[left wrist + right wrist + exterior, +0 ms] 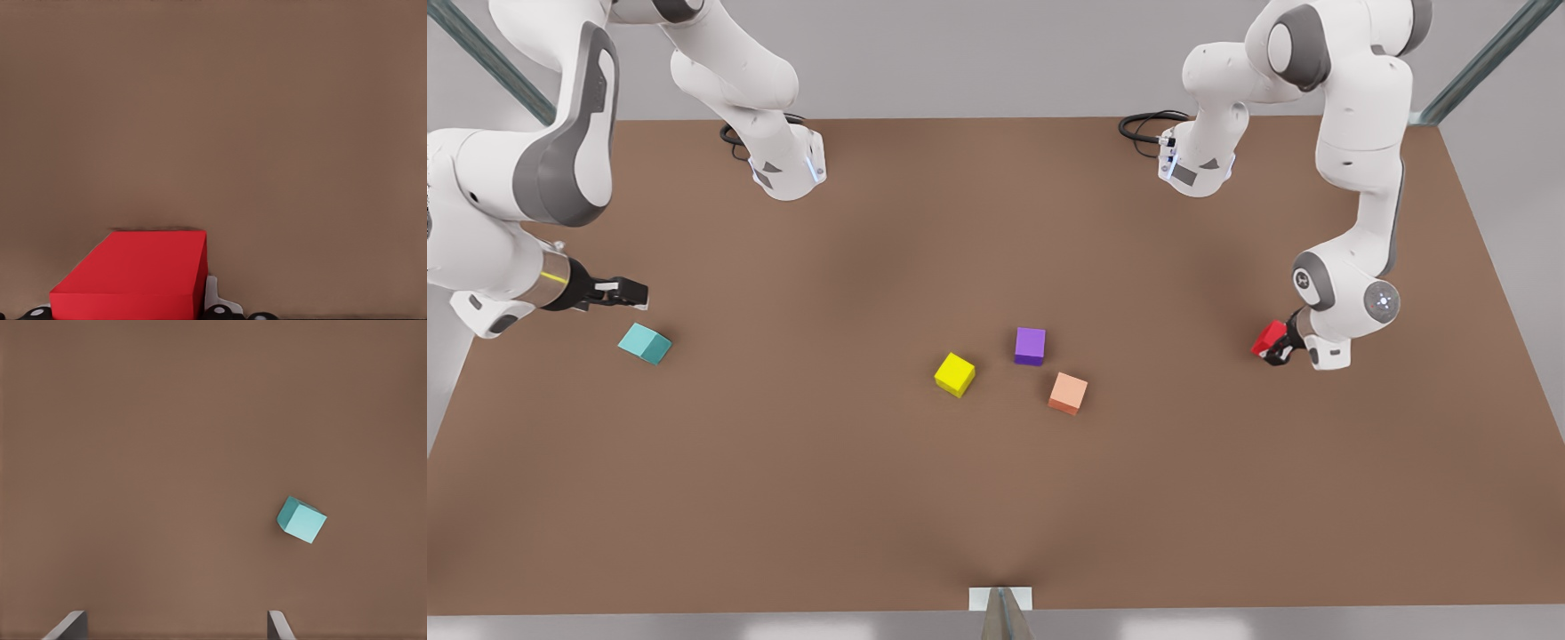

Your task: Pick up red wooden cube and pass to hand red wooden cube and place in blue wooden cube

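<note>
I see the left gripper [1274, 347] at the front view's right pinching the red cube [1268, 338] above the table [871, 498]. My right gripper [630, 292] hovers spread near the blue cube [645, 343].

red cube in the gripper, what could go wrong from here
The left gripper holds the red wooden cube near its fingertips, so it may slip. The right gripper waits open far across the table, a long carry. The blue wooden cube sits skewed, so the red one could land off-centre.
</note>
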